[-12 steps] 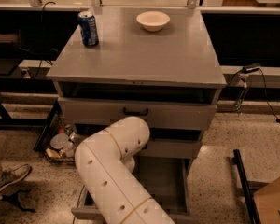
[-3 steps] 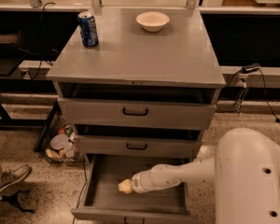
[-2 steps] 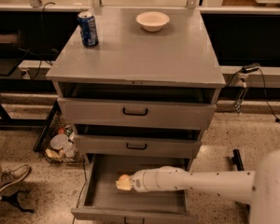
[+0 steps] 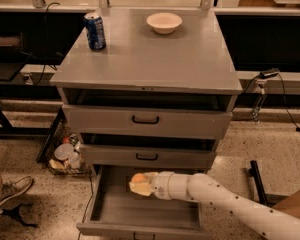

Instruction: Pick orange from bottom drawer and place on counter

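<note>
The bottom drawer (image 4: 113,212) of the grey cabinet stands pulled out, its flat floor showing. The white arm (image 4: 230,202) reaches in from the lower right, and the gripper (image 4: 140,185) sits over the open drawer. Its fingers are closed on the orange (image 4: 138,177), which shows at the gripper's tip, lifted above the drawer. The top drawer (image 4: 190,122) is slightly ajar. Up on the bench (image 4: 150,59), a blue soda can (image 4: 95,31) stands upright near the back left corner and a white bowl (image 4: 164,22) rests near the back middle, well apart from each other.
</note>
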Motion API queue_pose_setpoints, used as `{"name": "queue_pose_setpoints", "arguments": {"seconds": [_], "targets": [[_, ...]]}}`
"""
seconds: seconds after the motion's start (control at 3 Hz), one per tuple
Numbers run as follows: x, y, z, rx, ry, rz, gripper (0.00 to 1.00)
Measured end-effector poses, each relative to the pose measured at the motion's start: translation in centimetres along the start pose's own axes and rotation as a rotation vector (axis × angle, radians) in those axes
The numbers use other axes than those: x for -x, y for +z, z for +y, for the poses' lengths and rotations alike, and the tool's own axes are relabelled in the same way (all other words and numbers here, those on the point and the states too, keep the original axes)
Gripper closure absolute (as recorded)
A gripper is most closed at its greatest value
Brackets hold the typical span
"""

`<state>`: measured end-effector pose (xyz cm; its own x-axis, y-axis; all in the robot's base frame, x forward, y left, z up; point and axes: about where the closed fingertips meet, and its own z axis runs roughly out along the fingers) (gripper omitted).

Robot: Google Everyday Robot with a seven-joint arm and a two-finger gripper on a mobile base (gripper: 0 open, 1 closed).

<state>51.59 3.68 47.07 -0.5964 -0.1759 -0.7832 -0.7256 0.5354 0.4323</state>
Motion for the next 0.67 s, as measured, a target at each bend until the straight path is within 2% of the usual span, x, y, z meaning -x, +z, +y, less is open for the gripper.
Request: {"name": "queue_pose_setpoints", "arguments": {"seconds": [0.33, 0.67], "targets": [[3.9, -6.5, -1.5, 0.002, -0.047, -0.106, 1.0], [3.7, -7.9, -1.7, 0.008, -0.061, -0.102, 1.0]]}}
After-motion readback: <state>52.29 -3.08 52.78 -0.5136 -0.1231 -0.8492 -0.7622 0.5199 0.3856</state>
